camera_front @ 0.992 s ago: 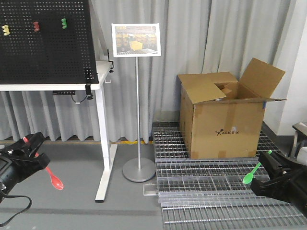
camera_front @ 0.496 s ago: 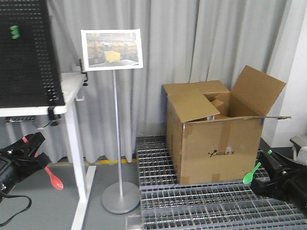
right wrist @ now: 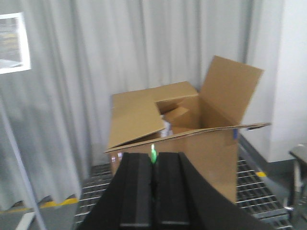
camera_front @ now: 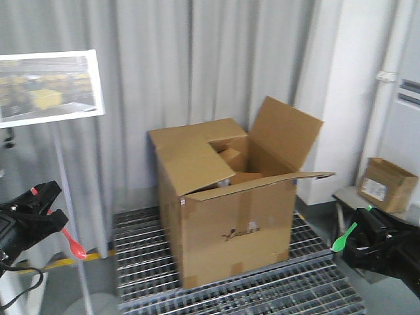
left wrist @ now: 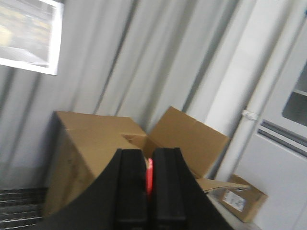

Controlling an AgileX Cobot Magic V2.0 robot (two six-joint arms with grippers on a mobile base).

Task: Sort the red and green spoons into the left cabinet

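Observation:
The red spoon hangs bowl-down from my left gripper at the lower left of the front view; its handle shows as a red sliver between the shut fingers. At the lower right, the green spoon slants down from my right gripper. In the right wrist view its green tip pokes out above the shut gripper. Both spoons are held in the air. The left cabinet is out of view.
An open cardboard box stands on metal floor grating straight ahead, with grey curtains behind it. A sign on a pole is at the left. A small carton and a pale grey door panel are at the right.
The whole view has swung right: the pegboard table has slid out of frame, and the sign and box have shifted left. Both grippers keep their pose and their spoons.

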